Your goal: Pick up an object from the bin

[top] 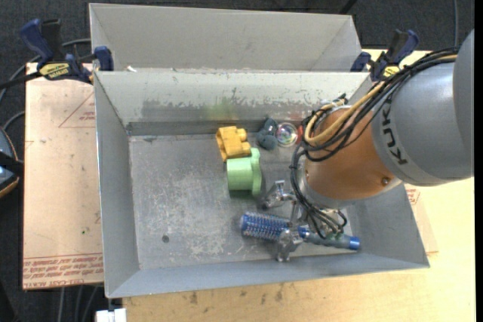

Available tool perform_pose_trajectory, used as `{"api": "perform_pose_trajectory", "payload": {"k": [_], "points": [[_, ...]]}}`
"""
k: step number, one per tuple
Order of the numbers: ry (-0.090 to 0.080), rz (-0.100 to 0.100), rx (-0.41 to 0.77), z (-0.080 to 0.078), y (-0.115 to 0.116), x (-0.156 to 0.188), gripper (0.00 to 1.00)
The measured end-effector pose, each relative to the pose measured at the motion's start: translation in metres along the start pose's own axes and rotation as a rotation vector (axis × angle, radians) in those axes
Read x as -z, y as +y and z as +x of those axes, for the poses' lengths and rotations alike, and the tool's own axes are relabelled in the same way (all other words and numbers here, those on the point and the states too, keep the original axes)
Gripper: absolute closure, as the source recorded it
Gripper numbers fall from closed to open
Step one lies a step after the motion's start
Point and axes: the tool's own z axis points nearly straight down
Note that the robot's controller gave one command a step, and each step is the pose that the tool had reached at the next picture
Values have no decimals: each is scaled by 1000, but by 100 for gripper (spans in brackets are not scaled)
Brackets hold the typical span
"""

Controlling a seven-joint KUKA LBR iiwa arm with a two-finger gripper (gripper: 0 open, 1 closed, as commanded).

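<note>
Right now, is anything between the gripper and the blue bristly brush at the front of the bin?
Nothing visible does. The gripper is directly over the blue brush, fingers open on either side of it. The green block lies apart, toward the back wall.

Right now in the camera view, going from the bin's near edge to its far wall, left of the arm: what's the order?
blue bristled brush → green cylinder → yellow block

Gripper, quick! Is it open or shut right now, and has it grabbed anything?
Gripper: open, with one of its fingers on either side of the blue bristly brush; it looks not yet closed on it.
</note>
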Motion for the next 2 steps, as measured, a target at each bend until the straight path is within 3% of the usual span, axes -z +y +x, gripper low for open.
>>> {"api": "perform_pose_trajectory", "payload": {"k": [1, 2], "points": [[6, 0, 1, 1, 0, 1, 100], [13, 0, 236, -3, -11, 182, 100]]}}
